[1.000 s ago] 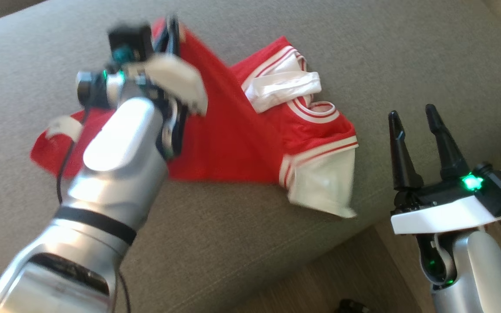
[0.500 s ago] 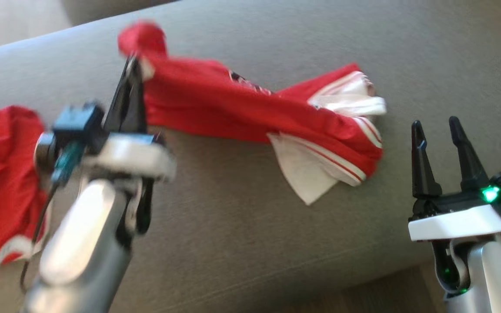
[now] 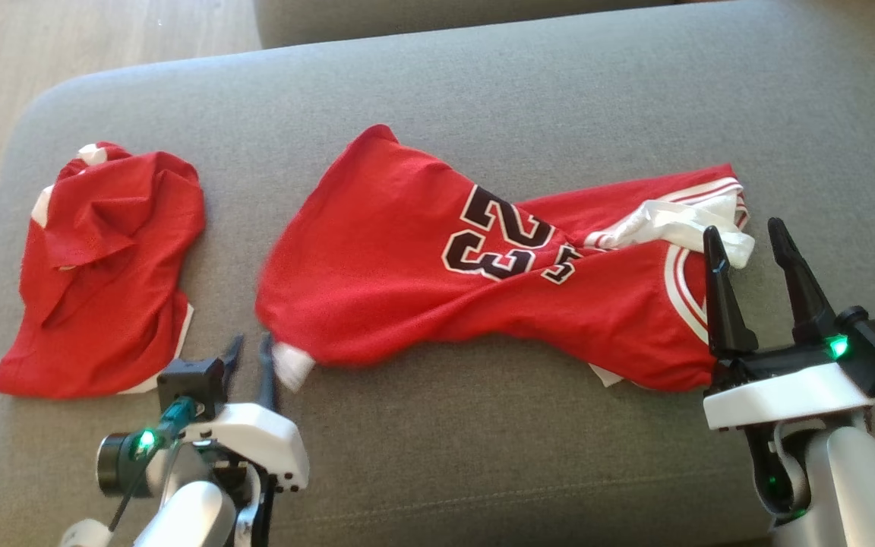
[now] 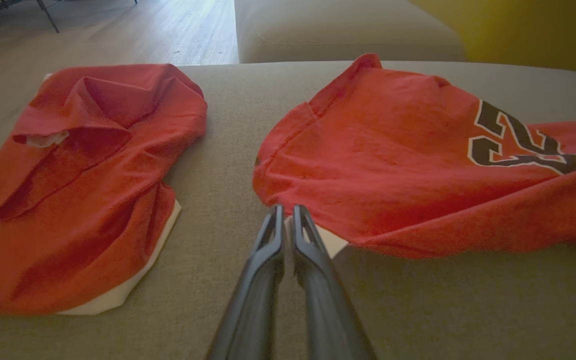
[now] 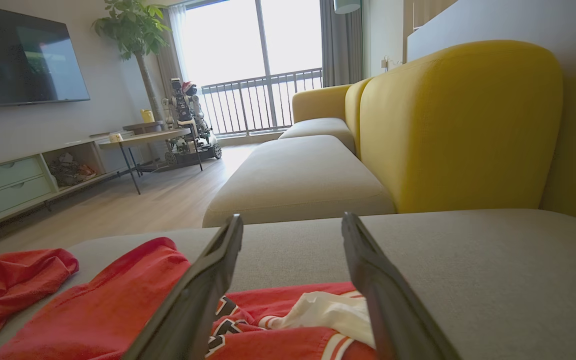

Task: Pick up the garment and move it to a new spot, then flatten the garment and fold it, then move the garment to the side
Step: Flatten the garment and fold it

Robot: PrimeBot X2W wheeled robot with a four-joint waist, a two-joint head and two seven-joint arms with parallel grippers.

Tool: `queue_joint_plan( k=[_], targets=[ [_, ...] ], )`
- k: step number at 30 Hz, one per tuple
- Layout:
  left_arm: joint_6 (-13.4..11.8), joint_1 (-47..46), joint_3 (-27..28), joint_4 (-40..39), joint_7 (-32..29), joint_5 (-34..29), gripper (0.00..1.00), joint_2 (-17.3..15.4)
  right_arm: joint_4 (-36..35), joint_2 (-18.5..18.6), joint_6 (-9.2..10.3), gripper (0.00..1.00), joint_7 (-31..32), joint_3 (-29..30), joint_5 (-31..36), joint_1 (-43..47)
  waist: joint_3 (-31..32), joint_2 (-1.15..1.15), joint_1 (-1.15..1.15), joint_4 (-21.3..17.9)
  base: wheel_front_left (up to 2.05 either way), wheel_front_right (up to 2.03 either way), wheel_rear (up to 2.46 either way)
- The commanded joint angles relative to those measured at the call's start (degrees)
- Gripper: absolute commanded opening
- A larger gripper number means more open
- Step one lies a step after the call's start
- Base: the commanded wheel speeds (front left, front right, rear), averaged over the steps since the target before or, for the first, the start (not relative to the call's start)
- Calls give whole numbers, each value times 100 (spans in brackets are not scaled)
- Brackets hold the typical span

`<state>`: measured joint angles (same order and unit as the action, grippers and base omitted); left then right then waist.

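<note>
Stretched out after your leftward drag, the jersey (image 3: 407, 258) now lies across the sofa (image 3: 483, 99) (23 face-up, middle twisted). Your left pincer (image 3: 249, 355) is barely parted at the white hem, grip unclear. Your right pincer (image 3: 749, 251) gapes empty. Flattening comes next.

I look down at a big grey sofa seat (image 3: 483, 91) with a fat yellow back (image 5: 458, 125). The floor (image 5: 133, 205) is pale wood, and bright light comes in through a tall window (image 5: 248, 50). By the wall are a dark TV (image 5: 23, 60), a leafy plant (image 5: 138, 30), a thin table (image 5: 143, 137) and a low cupboard (image 5: 13, 182).
</note>
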<state>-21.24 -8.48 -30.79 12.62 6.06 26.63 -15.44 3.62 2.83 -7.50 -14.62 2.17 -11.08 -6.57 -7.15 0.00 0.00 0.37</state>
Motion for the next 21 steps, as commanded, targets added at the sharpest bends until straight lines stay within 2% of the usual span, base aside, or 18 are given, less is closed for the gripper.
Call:
queue_joint_plan(
  k=[1,4,5,9,11,14,21],
  targets=[
    [-47,-272,221,-178,61,-79,100,-56,-148,5,1,100,-38,-114,41,-119,29,0,0,25,0,0,0],
    [-19,-362,202,-208,306,-46,100,149,-79,5,1,100,-31,-83,77,-111,75,0,0,57,0,0,0],
    [21,-444,209,-272,543,-46,100,286,-25,5,1,100,-12,-23,110,-110,107,0,0,55,0,0,0],
    [193,-544,199,-455,833,-128,100,557,156,5,1,100,64,201,89,-121,162,0,0,14,0,0,0],
    [313,-537,171,-520,878,-236,100,682,376,5,1,100,94,378,-203,-137,176,0,0,-11,0,0,0],
    [460,-449,195,-642,890,-455,100,865,764,5,1,100,102,668,-118,-201,132,0,0,-13,0,0,0],
    [848,-169,354,-740,892,-870,100,1104,1399,5,1,100,43,1001,-411,-667,-78,0,0,74,0,0,0]
  ],
)
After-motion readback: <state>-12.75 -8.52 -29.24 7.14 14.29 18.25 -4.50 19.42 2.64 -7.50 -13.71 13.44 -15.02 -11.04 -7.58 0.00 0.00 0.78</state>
